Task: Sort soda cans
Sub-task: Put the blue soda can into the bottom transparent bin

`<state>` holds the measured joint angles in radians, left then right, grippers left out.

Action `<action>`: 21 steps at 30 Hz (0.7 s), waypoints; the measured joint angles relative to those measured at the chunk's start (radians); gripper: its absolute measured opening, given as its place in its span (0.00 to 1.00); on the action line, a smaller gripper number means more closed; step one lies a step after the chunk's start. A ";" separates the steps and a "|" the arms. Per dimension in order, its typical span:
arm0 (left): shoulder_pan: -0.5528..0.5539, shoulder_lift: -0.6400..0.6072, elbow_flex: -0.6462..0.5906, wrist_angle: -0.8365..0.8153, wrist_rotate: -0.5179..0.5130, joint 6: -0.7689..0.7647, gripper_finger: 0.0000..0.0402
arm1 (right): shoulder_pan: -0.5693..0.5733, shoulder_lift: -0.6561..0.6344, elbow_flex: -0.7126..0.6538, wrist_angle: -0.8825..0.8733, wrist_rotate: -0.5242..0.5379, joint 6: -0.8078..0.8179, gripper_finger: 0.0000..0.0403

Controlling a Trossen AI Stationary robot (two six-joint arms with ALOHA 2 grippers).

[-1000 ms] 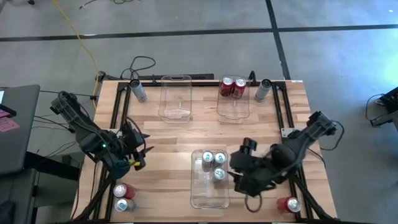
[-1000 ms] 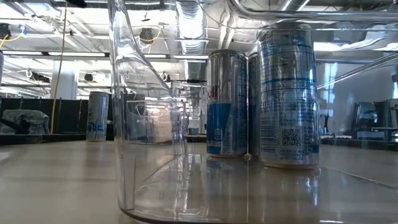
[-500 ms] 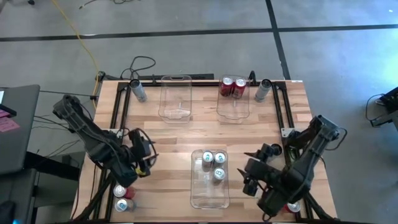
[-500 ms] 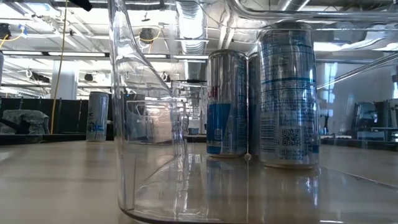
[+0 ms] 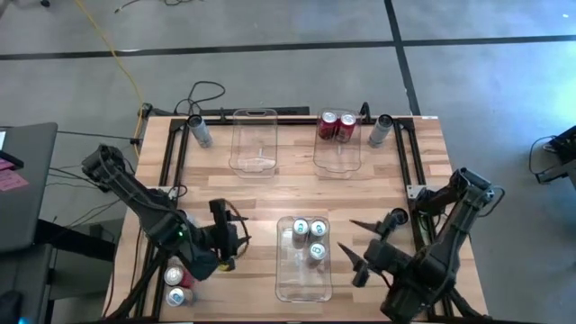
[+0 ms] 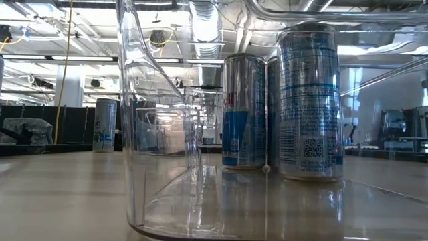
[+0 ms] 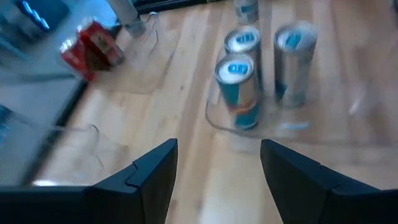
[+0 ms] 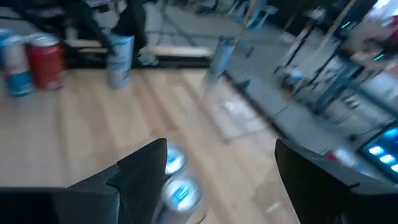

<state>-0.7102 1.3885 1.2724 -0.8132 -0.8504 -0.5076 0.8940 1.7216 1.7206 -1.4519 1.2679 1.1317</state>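
Soda cans [image 5: 308, 238] fill the near bin [image 5: 303, 279]; left tool [image 5: 236, 241] and right tool [image 5: 353, 245] gape empty, both views blurred.

You see the desk [image 5: 270, 193] evenly lit from above, with only soft, short shadows. At desk height the ceiling lamps [image 6: 40, 57] behind the clear bin [image 6: 160, 134] glare and reflect on its wall. Both wrist views are smeared by motion blur; the cans [image 7: 239, 87] there look soft.

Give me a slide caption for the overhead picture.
Three silver-blue cans stand in the near clear bin, two red cans in a far bin; both arms flank the near bin.
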 joint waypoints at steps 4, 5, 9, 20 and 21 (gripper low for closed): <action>0.001 -0.044 0.089 -0.116 0.129 -0.265 0.55 | -0.049 -0.007 0.000 -0.009 0.022 -0.014 0.78; 0.001 -0.052 0.113 -0.157 0.212 -0.355 0.55 | -0.060 -0.011 0.000 -0.010 0.022 -0.015 0.78; -0.013 -0.063 0.161 -0.295 0.599 -0.619 0.52 | -0.092 -0.014 0.000 -0.011 0.030 -0.036 0.78; -0.180 -0.060 0.160 -0.487 0.847 -1.193 0.50 | -0.111 -0.016 0.000 -0.018 0.009 -0.102 0.78; -0.193 -0.061 0.158 -0.486 0.842 -1.230 0.51 | -0.111 -0.016 0.000 -0.018 0.009 -0.102 0.78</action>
<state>-0.9028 1.3278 1.4300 -1.2997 -0.0087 -1.7372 0.7828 1.7058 1.7210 -1.4702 1.2774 1.0296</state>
